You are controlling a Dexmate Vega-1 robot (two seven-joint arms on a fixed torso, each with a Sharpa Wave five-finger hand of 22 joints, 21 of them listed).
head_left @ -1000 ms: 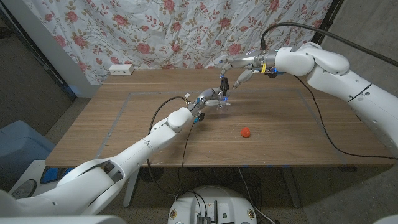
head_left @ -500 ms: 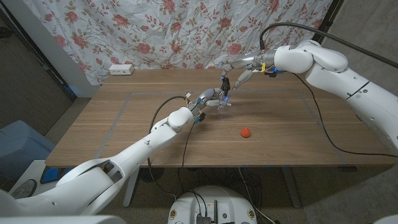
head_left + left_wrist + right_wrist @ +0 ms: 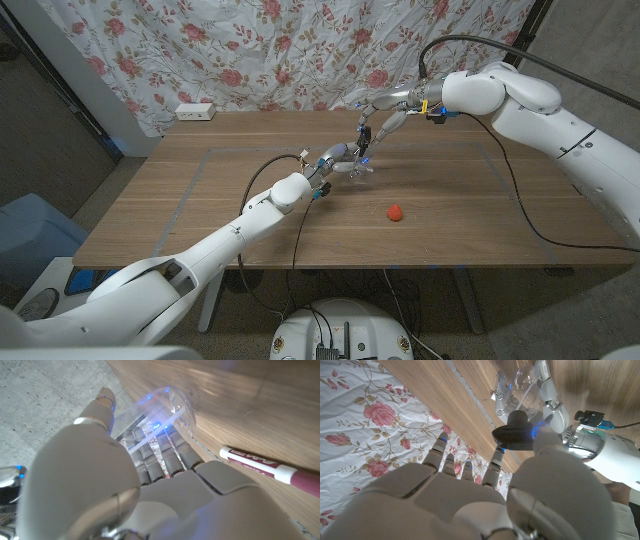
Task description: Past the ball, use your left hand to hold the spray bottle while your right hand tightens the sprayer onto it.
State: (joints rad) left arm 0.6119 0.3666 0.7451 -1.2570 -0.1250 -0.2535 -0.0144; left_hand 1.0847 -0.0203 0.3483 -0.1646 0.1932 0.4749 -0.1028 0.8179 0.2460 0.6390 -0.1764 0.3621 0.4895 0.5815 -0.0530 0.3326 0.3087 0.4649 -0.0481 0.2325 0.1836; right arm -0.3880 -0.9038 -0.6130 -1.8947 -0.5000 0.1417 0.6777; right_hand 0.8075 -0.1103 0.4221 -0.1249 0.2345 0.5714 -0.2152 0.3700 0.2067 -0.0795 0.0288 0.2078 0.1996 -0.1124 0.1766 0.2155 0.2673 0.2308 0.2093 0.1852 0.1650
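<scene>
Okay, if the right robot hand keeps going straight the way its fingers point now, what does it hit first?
Most likely the black sprayer on the clear spray bottle, just ahead of the right robot hand, though depth is hard to judge.

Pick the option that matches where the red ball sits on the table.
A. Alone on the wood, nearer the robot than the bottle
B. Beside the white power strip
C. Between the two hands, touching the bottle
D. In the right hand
A: in the head view the red ball lies by itself on the table, nearer the robot than the spray bottle, which the left hand holds.
</scene>
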